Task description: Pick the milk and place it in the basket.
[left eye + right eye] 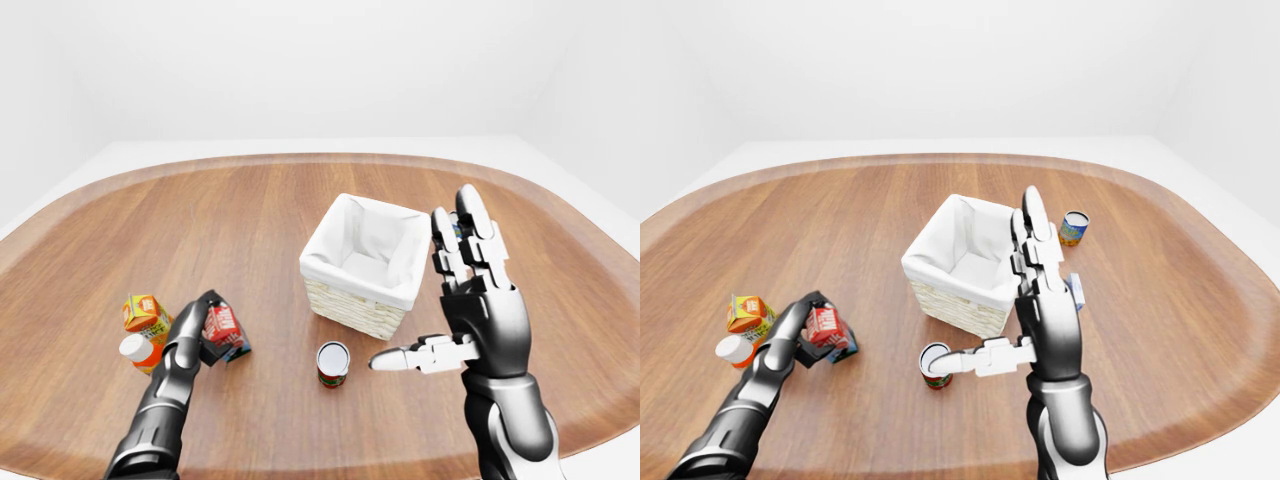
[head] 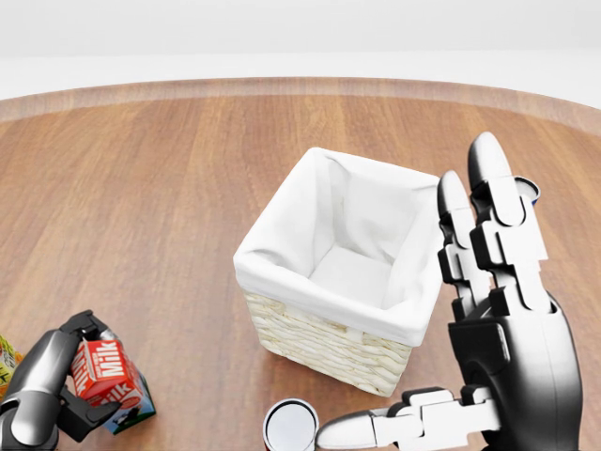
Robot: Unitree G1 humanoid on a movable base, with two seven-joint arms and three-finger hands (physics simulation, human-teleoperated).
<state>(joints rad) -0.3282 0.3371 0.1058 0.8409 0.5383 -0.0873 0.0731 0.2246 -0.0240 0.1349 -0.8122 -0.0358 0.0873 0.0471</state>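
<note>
The milk carton, red with white "Milk" lettering, sits low at the head view's bottom left, just above or on the wooden table. My left hand is shut on it, with fingers over its top and thumb under its lower side. The wicker basket, lined with white cloth and empty, stands right of the carton near the table's middle. My right hand is raised upright and open beside the basket's right side. Its fingers are spread, its thumb points left, and it holds nothing.
A red-labelled can stands below the basket, near my right thumb. An orange juice carton and a white-capped orange bottle sit left of my left hand. A blue and yellow can stands right of the basket. The table is a wooden rectangle.
</note>
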